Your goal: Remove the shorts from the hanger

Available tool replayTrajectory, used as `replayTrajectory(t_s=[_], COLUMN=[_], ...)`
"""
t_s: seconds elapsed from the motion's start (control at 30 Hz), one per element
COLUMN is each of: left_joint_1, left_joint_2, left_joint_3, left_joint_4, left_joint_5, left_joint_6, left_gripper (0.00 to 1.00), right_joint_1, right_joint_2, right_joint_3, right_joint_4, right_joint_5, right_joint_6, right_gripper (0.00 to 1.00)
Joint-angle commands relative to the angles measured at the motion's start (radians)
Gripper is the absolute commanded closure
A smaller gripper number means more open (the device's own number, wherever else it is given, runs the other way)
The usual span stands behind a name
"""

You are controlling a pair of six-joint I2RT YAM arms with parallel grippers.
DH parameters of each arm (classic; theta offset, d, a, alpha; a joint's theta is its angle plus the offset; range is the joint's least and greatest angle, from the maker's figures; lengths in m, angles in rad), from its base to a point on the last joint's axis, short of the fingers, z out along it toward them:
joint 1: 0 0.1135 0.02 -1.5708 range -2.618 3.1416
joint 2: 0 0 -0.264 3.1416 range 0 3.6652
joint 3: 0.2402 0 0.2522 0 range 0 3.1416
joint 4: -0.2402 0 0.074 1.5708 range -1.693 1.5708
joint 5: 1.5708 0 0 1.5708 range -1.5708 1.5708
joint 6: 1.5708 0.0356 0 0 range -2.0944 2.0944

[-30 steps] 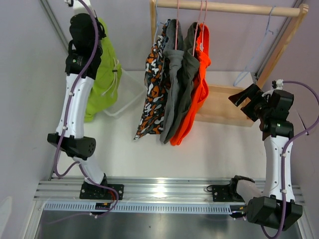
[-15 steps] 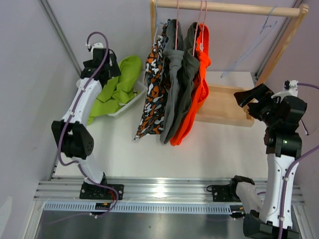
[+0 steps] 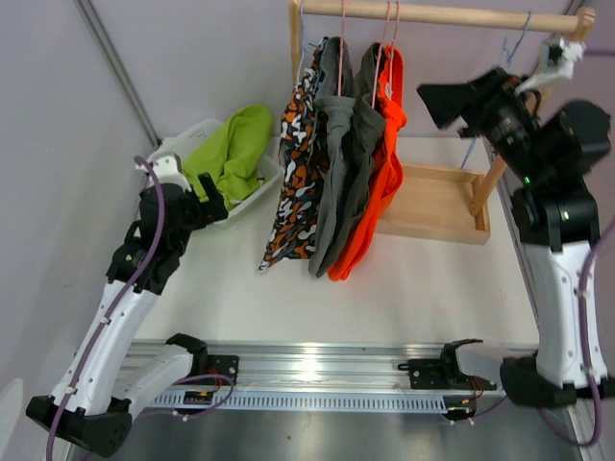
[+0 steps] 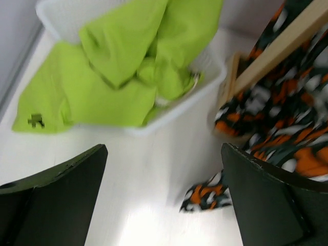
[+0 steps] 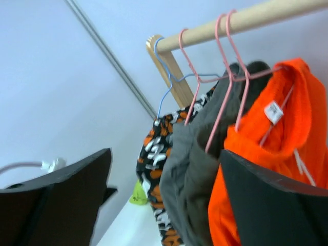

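Lime shorts (image 3: 231, 154) are off the rail, bunched in the white basket (image 3: 183, 137) at the table's (image 3: 423, 288) back left, w/ part of the cloth draped over the basket's rim (my left wrist cam shows that best). The other pairs hang from the wooden rail (image 3: 432, 13). Going left to right they're the camo shorts (image 3: 293, 173), then two grey shorts (image 3: 341, 163) pressed together, then the orange shorts (image 3: 380, 182), all bunched close and touching. From my right wrist cam, the camo pair is on a blue hanger (image 5: 169, 82), and the grey and orange are on pink hangers (image 5: 228, 77), hooks side by side on the rail. Below them sits the rack's wooden tray (image 3: 432, 202), and the orange pair's hem hangs in front of its left end. My left gripper (image 3: 213, 197) is low, just in front of the basket and pointed at it. Its fingers are spread wide w/ nothing between them, not touching cloth or basket, and the camo hem is off to its right. My right gripper (image 3: 432, 101) is up high near the rail, right of the orange pair and facing the hanging row. It's also spread wide, holding nothing, clear of the shorts. Its arm partly hides the rack's right post.
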Motion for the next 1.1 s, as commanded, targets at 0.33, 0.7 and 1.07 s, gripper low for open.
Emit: replayTrajectory(t_s=[0.33,0.7,1.07], left_joint_1=[-0.019,-0.019,-0.019], left_joint_2=[-0.099,-0.09,-0.081], left_joint_3=[-0.231,-0.233,-0.231], left_joint_4=[-0.011,0.0,0.003], left_joint_5=[0.058,0.078,0.089], left_joint_6=[0.018,0.041,0.044], left_gripper=[0.01,0.01,0.01], right_joint_1=[0.056,0.099,0.108], right_joint_2=[0.505,0.577,0.396], right_joint_3=[0.427,0.399,0.174], right_joint_4=[-0.109,-0.086,0.042], right_joint_5=[0.246,0.298,0.49], right_joint_6=[-0.146,-0.155,-0.152], right_gripper=[0.36,0.37,0.36])
